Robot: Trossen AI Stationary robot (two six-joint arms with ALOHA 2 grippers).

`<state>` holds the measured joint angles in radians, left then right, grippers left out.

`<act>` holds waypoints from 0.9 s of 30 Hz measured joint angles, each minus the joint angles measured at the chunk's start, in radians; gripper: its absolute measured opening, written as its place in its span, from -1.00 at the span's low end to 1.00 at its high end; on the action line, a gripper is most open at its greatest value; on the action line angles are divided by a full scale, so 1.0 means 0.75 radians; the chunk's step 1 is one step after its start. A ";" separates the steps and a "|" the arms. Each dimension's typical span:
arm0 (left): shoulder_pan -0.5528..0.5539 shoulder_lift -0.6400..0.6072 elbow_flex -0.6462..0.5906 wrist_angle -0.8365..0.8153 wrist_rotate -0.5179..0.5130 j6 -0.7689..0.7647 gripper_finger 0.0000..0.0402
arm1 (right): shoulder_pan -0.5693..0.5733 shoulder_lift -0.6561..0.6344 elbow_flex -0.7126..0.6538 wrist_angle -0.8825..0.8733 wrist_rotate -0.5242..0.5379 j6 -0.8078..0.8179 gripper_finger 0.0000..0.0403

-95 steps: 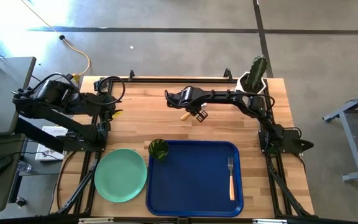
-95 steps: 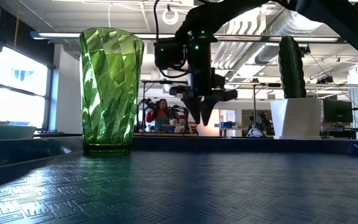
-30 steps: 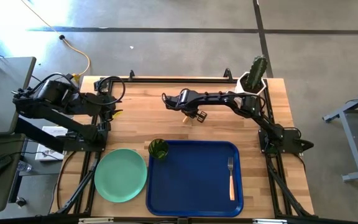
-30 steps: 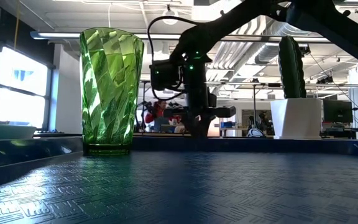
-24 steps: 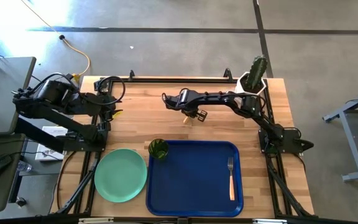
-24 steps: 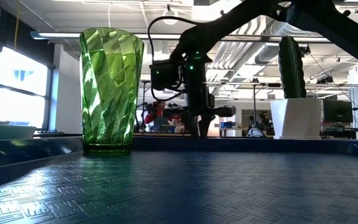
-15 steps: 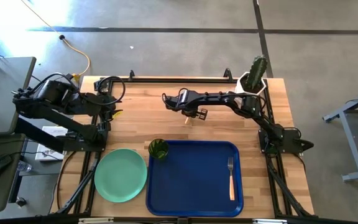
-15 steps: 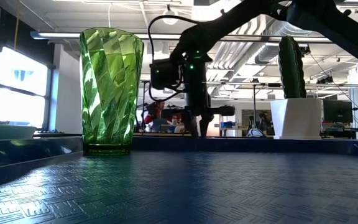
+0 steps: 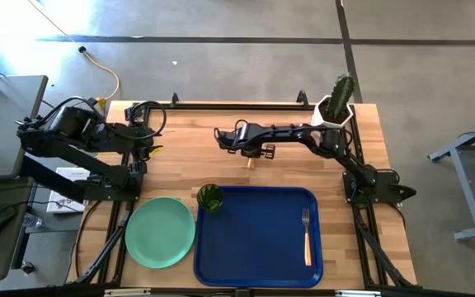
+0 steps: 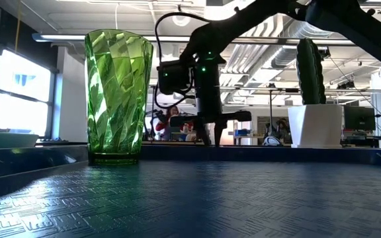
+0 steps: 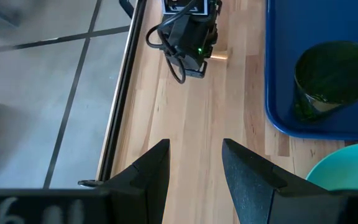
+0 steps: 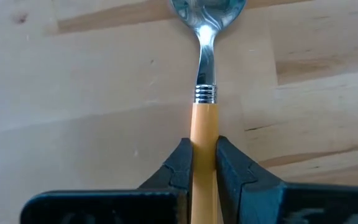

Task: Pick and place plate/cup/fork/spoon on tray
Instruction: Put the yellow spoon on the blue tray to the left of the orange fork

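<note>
The spoon (image 12: 204, 93) lies on the wooden table behind the tray, its metal bowl (image 12: 207, 6) away from my right gripper (image 12: 204, 167), which is shut on its orange handle; the handle's end shows in the high view (image 9: 251, 161). The dark-blue tray (image 9: 258, 247) lies at the near edge. The green cup (image 9: 210, 198) stands upright in its far left corner, and the fork (image 9: 307, 235) lies along its right side. The mint-green plate (image 9: 160, 232) lies on the table left of the tray. My left gripper (image 11: 194, 174) is open and empty at the far left. My right gripper pinches the spoon's orange handle (image 12: 204, 127) between its two fingers (image 12: 180, 165), a little behind the metal collar. The fingers come from above, pointing down, and lie across the handle. The spoon lies flat on the table with its bowl up.
A white pot with a cactus (image 9: 336, 103) stands at the far right corner. The right arm (image 9: 303, 132) stretches across the far part of the table. Bare wood lies between the spoon and the tray's far rim (image 9: 262, 190).
My right gripper has edged a little toward the table's near edge, coming down to the table over the spoon. The cup, plate, fork and tray have kept still.
</note>
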<state>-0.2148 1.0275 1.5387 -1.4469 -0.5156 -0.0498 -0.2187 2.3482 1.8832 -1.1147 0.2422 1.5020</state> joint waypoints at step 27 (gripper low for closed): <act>0.000 0.002 0.000 0.000 0.000 -0.001 -0.33 | 0.164 -0.190 -0.001 -0.226 0.235 -0.066 -0.90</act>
<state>-0.2147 1.0290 1.5387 -1.4470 -0.5156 -0.0503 -0.0957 2.2059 1.8828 -1.2841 0.4183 1.4525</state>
